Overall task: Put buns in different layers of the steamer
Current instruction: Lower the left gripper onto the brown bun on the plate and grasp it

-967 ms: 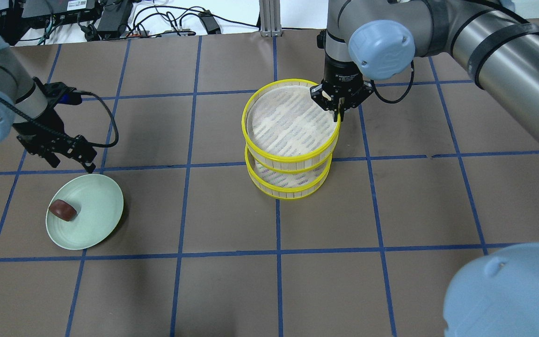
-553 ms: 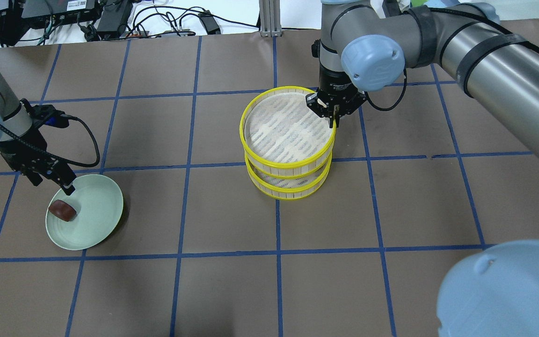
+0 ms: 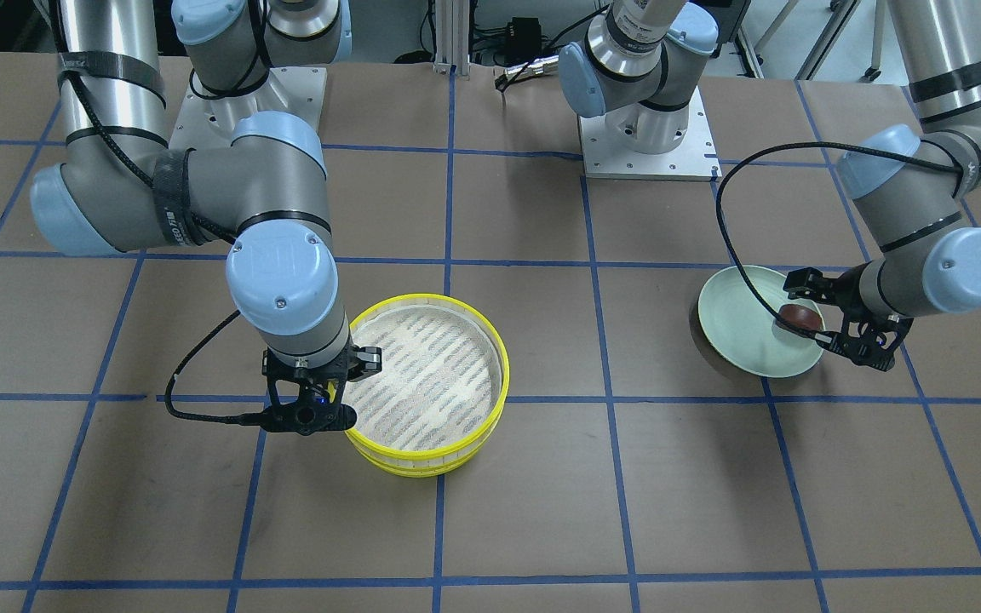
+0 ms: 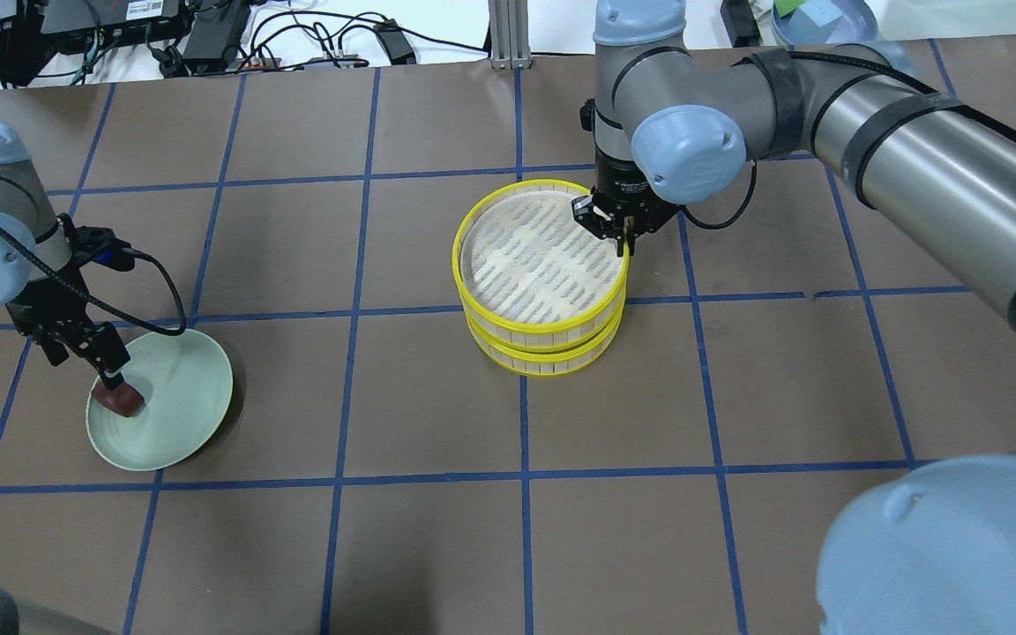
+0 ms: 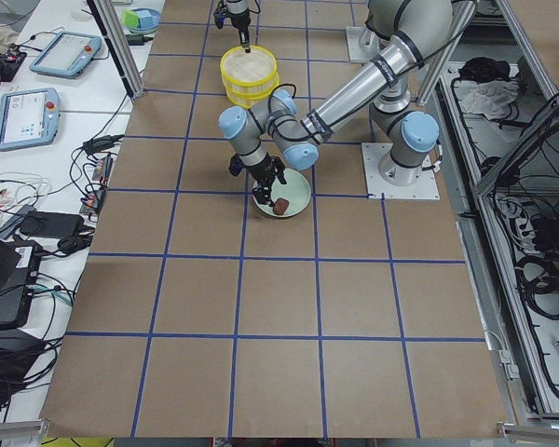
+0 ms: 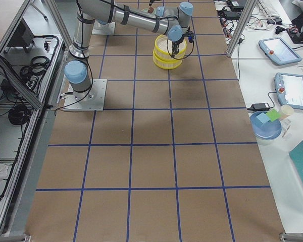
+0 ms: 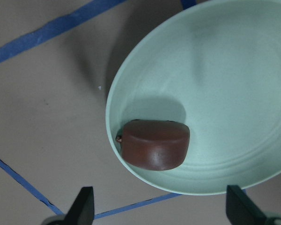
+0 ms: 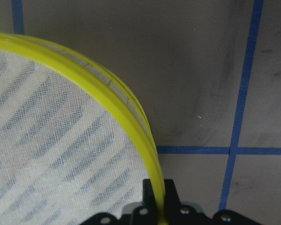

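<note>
The dark reddish-brown bun (image 4: 118, 399) lies near the rim of the pale green plate (image 4: 186, 397); it also shows in the left wrist view (image 7: 154, 144). My left gripper (image 4: 111, 369) hangs open well above it, not yet around it. The two yellow-rimmed steamer trays stand stacked at the table's middle. My right gripper (image 4: 624, 240) is shut on the rim of the upper tray (image 4: 543, 328), which lies almost squarely over the lower tray (image 4: 543, 360). The rim (image 8: 107, 86) runs between my fingers. The upper tray's floor is bare. The cream-white bun is out of view.
The brown table carries a grid of blue tape. Cables and electronics (image 4: 208, 35) lie along the far edge. The robot's bases (image 3: 644, 128) stand at the near side. A side table with tablets and a blue bowl (image 6: 265, 126) stands beyond the far edge.
My left gripper has come down from beside the plate to over the brown bun. My right gripper has lowered the upper tray into line with the lower one.
</note>
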Robot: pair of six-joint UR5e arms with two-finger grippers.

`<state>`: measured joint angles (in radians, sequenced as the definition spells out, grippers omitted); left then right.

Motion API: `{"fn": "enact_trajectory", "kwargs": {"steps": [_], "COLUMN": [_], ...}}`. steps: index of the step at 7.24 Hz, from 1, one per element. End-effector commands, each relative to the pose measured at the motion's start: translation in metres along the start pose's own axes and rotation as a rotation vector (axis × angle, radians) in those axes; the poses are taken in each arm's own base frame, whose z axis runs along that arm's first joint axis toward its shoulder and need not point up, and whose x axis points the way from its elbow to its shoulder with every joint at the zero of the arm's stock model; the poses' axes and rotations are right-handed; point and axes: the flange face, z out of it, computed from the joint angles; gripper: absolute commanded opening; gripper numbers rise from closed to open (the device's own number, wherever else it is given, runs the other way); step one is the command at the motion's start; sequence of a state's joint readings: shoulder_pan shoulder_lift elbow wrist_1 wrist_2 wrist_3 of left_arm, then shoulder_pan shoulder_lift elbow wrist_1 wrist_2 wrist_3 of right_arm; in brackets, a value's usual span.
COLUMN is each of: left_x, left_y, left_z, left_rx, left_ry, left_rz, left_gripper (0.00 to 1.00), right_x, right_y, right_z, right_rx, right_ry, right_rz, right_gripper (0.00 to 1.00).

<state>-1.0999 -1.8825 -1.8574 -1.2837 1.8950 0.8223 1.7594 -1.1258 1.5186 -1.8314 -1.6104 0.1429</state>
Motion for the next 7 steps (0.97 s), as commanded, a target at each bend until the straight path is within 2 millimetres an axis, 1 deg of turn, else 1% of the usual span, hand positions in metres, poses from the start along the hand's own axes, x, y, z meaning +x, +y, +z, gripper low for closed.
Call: {"fn": "enact_trajectory", "kwargs": {"steps": [1,3,5,6,7], "left_x": [0.001,0.001,-0.001,-0.001,-0.001], "left_y": [-0.015,-0.019,-0.019,-0.02,-0.023], "left_z": [0.017,0.025,0.026,0.029,0.035], "left_rx": [0.029,0.016,0.004,0.0,-0.008], "left_ry": [0.063,0.073,0.066,0.07,0.079], "left_rz": [0.003,0.01,0.014,0.016,0.019], "left_gripper": [0.98,0.98,0.98,0.98,0.98], "right_x": [0.0,0.002,0.002,0.002,0.002], "right_y": [0.0,0.002,0.006,0.007,0.007], "right_z": [0.001,0.002,0.01,0.011,0.008], "right_rx": [0.001,-0.008,-0.025,-0.028,-0.024], "right_ry": [0.003,0.004,0.008,0.007,0.005], "right_rz": [-0.002,-0.001,-0.001,-0.001,0.002], "right_gripper": [0.0,0.0,0.0,0.0,0.1]}}
